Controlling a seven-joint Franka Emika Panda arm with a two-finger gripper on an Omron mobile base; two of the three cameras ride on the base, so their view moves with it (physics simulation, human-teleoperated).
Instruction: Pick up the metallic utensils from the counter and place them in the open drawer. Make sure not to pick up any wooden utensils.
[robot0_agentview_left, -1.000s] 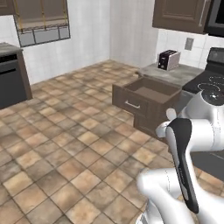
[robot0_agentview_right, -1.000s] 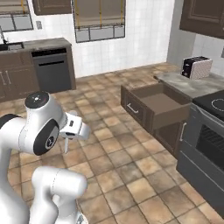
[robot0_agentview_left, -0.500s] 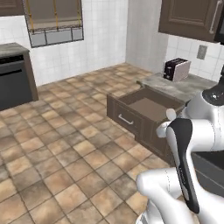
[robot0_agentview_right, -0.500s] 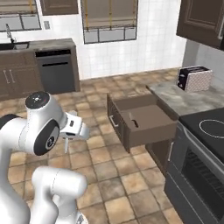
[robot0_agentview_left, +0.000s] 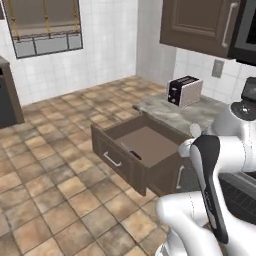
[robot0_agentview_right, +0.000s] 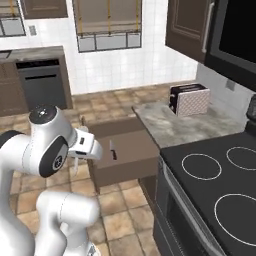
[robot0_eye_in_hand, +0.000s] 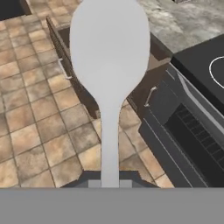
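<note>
I am observing the gripper (robot0_eye_in_hand: 109, 182) clamping tight on the handle of a pale grey spoon (robot0_eye_in_hand: 109, 65), whose bowl is pointing out over the tiled floor (robot0_agentview_left: 50, 175) toward the open drawer (robot0_agentview_left: 116, 156). The drawer is standing pulled out from the dark cabinet under the grey marbled bench (robot0_agentview_left: 200, 114). A small dark utensil (robot0_agentview_left: 131, 153) is lying on the drawer's brown bottom; I cannot tell its kind for certain. A toaster (robot0_agentview_left: 185, 90) is sitting on the bench against the white tiled wall, and a black stove (robot0_agentview_right: 215, 180) is adjoining the bench. A window (robot0_agentview_left: 45, 25) is showing on the far wall.
</note>
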